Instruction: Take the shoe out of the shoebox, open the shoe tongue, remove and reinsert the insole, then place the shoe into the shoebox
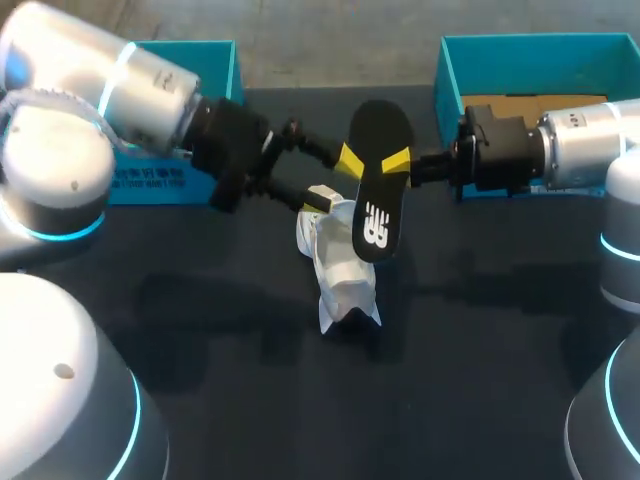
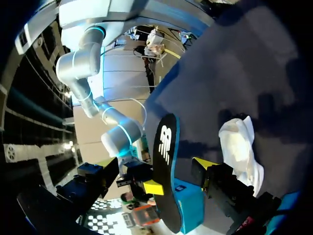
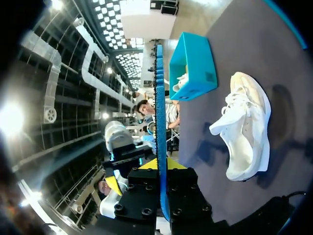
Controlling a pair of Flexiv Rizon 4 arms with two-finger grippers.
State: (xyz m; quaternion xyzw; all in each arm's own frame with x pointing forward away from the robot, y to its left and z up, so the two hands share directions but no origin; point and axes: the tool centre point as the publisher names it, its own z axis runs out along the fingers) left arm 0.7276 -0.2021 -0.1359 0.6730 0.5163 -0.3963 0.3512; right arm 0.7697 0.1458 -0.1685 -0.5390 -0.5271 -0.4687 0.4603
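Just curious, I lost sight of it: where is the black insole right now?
In the head view the insole is held upright mid-table by the right gripper, just above the white shoe, between the two arms.

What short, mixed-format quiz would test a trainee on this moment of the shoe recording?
1. Fill in: the left gripper straddles the black foam insole with its fingers ____.
2. Which gripper is shut on the insole? A) the left gripper B) the right gripper C) neither
3. True or false: the white fabric shoe lies on the dark table, outside the teal cardboard shoebox by the right arm.

Key: 1 open; 2 B; 3 true.
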